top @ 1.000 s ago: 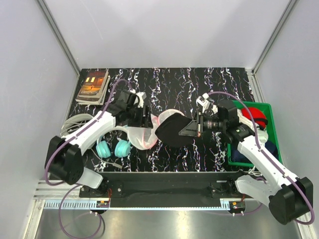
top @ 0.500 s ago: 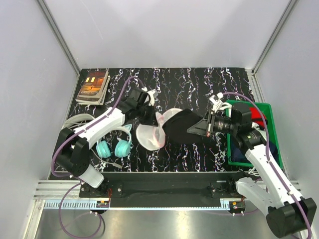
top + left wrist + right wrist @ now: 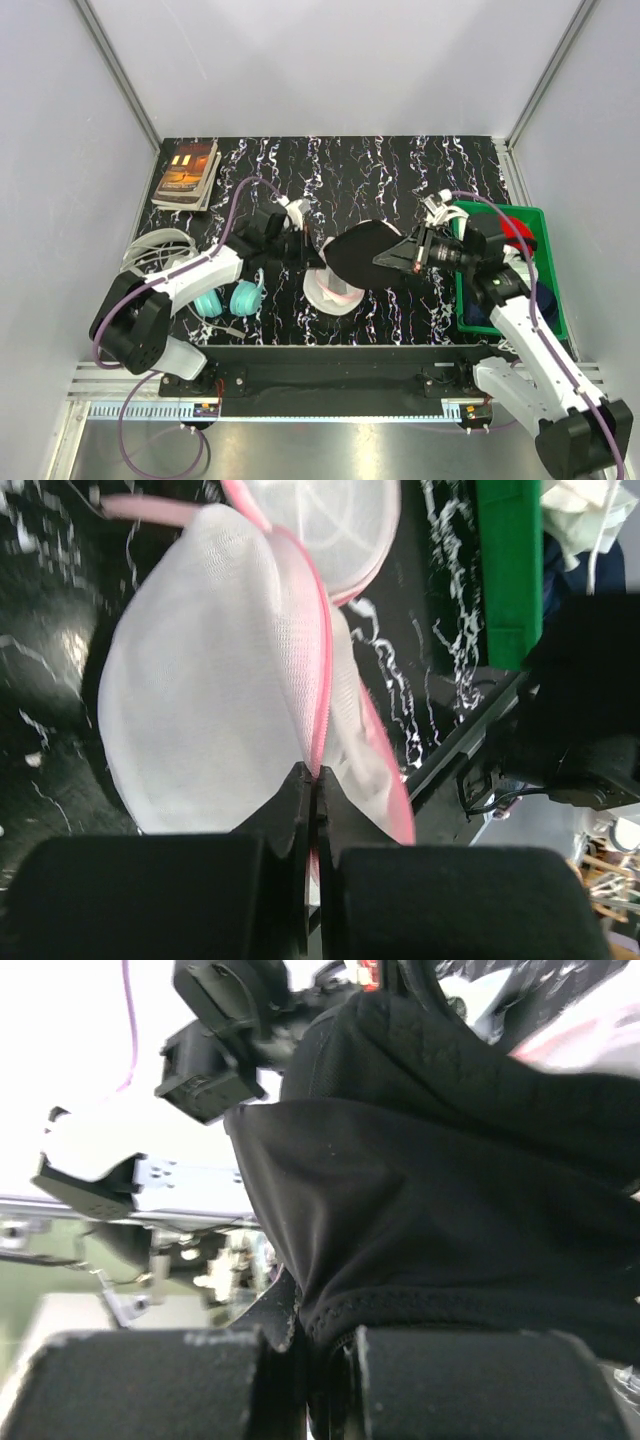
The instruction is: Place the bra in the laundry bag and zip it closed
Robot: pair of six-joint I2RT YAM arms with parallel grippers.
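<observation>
Bag (image 3: 335,292) now nearer front edge

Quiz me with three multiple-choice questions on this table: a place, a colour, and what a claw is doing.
1. Where on the table does the green bin sit? A left edge. B right edge. C middle.
2. What colour trims the laundry bag? A blue. B yellow. C pink.
3. The right gripper is: A open. B shut on the bra. C shut on the laundry bag.
Answers: B, the top view shows it at the right edge; C, pink zip edging shows in the left wrist view; B, black fabric is pinched in it.
</observation>
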